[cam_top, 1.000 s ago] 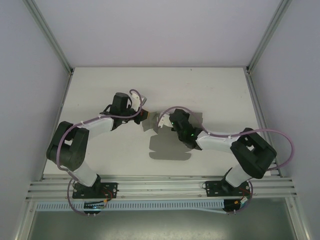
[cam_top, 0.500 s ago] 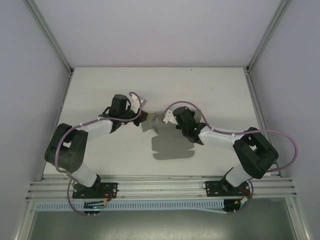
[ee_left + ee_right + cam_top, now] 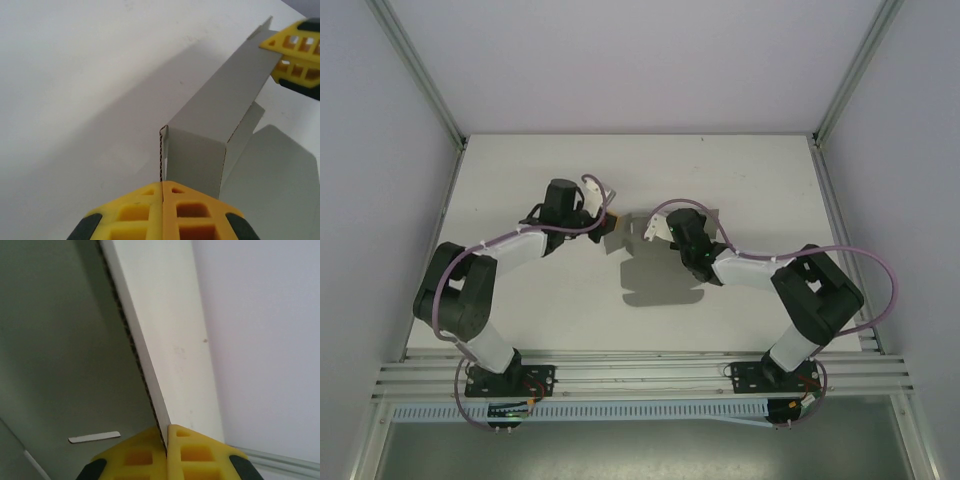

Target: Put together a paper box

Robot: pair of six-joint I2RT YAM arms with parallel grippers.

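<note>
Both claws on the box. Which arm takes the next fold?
Likely right: the right claw pinches the box at its far end; the left claw anchors it beside a crease.

There is one paper box (image 3: 215, 120). It is one grey sheet with folds in it.

There are two robot arms: one left arm (image 3: 510, 255) and one right arm (image 3: 760, 272). Each arm stands on one black base (image 3: 510, 380), so there are two bases.

There are two grippers, one on each arm: one left gripper (image 3: 162, 186) and one right gripper (image 3: 166, 430). Each gripper has two yellow fingers (image 3: 197, 210). That makes four yellow fingers in all.

There are two purple cables (image 3: 444, 290), one along each arm.

There is one white table (image 3: 760, 180). On it lies one dark shadow (image 3: 660, 288).
</note>
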